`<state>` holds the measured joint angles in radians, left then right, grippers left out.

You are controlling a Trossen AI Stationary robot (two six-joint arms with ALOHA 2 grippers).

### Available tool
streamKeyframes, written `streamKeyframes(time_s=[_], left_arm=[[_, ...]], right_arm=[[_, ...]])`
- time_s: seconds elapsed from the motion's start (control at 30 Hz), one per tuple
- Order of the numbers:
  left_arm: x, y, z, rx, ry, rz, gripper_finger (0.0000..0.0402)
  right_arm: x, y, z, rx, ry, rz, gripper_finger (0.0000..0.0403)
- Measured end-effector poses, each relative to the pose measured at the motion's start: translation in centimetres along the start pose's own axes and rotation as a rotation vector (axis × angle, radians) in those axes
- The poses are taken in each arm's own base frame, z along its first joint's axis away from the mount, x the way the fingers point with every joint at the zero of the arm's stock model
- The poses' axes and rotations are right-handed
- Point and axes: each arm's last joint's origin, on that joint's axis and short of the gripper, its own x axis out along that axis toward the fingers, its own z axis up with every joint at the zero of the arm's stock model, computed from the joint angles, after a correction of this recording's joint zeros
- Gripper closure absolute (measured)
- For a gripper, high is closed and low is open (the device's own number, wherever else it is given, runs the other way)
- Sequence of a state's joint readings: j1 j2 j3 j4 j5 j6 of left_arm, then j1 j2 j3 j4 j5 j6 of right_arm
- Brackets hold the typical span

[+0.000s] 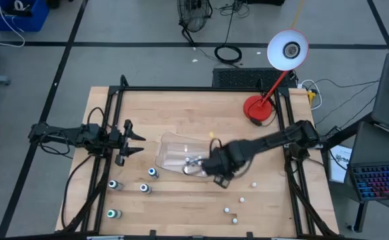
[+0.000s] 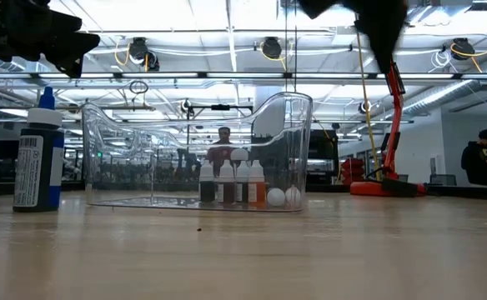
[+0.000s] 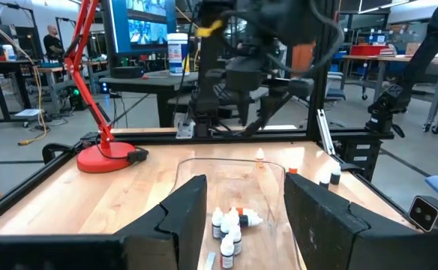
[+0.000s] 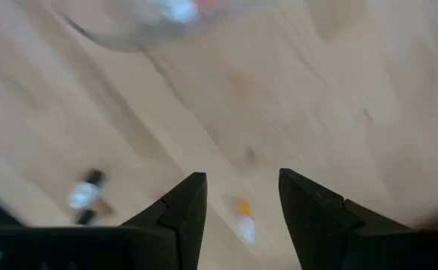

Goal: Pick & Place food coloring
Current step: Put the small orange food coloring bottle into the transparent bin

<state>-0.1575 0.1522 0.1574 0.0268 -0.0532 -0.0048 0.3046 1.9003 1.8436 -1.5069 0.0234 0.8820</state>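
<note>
Several tiny whitish food coloring bottles stand bunched inside the clear tray, and they show through its wall in the low view. More bottles stand on the wood, some blue- or green-topped near the left and small white ones near the right. My right gripper hovers open above the tray's right near corner. Its wrist view looks down on wood, the tray's edge and several bottles. My left gripper waits open left of the tray, pointing at it.
A red desk lamp stands at the far right of the table. A taller blue bottle stands close to the low camera. A black frame runs around the table's edges. A yellow piece sits on my right arm.
</note>
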Motion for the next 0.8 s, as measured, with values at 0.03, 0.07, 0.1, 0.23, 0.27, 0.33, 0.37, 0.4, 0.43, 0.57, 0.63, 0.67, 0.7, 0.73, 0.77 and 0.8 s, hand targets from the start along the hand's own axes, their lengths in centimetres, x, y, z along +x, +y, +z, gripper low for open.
streamKeyframes(time_s=[0.03,0.07,0.1,0.23,0.27,0.33,0.37,0.4,0.43,0.57,0.63,0.67,0.7,0.73,0.77,0.8], left_arm=[[0.0,0.0,0.0,0.000,0.000,0.000,0.0220],[0.0,0.0,0.0,0.000,0.000,0.000,0.0220],[0.0,0.0,0.0,0.000,0.000,0.000,0.0220],[0.0,0.0,0.0,0.000,0.000,0.000,0.0220],[0.0,0.0,0.0,0.000,-0.001,0.000,0.0220],[0.0,0.0,0.0,0.000,0.000,0.000,0.0220],[0.0,0.0,0.0,0.000,0.000,-0.001,0.0220],[0.0,0.0,0.0,0.000,-0.001,0.000,0.0220],[0.0,0.0,0.0,0.000,-0.001,0.000,0.0220],[0.0,0.0,0.0,0.000,-0.001,0.000,0.0220],[0.0,0.0,0.0,0.000,0.000,0.000,0.0220],[0.0,0.0,0.0,0.000,0.000,0.000,0.0220],[0.0,0.0,0.0,0.000,0.000,0.000,0.0220],[0.0,0.0,0.0,0.000,0.000,0.000,0.0220],[0.0,0.0,0.0,0.000,-0.001,-0.001,0.0220],[0.0,0.0,0.0,0.000,0.000,0.000,0.0220]], right_arm=[[0.3,0.3,-0.8,0.025,0.014,-0.028,0.0248],[0.6,0.6,-1.6,0.048,0.029,-0.053,0.0248],[0.8,0.9,-2.5,0.064,0.039,-0.076,0.0248],[2.2,1.7,-5.9,0.079,0.063,-0.154,0.0251],[2.6,1.7,-6.7,0.081,0.064,-0.168,0.0252],[3.5,1.4,-7.7,0.105,0.070,-0.200,0.0252],[4.0,1.2,-8.2,0.118,0.067,-0.206,0.0252],[4.4,1.0,-8.7,0.133,0.064,-0.211,0.0251],[4.7,0.6,-9.1,0.152,0.059,-0.210,0.0250],[5.9,-0.7,-10.1,0.220,0.023,-0.126,0.0250],[6.5,-1.2,-10.5,0.243,0.005,-0.068,0.0249],[6.8,-1.5,-10.6,0.252,-0.002,-0.040,0.0248],[7.2,-1.7,-10.8,0.263,-0.006,-0.011,0.0248],[7.7,-1.9,-11.0,0.273,-0.001,0.014,0.0248],[8.2,-2.2,-11.2,0.282,-0.001,0.032,0.0248],[8.7,-2.4,-11.4,0.285,0.000,0.047,0.0249]])
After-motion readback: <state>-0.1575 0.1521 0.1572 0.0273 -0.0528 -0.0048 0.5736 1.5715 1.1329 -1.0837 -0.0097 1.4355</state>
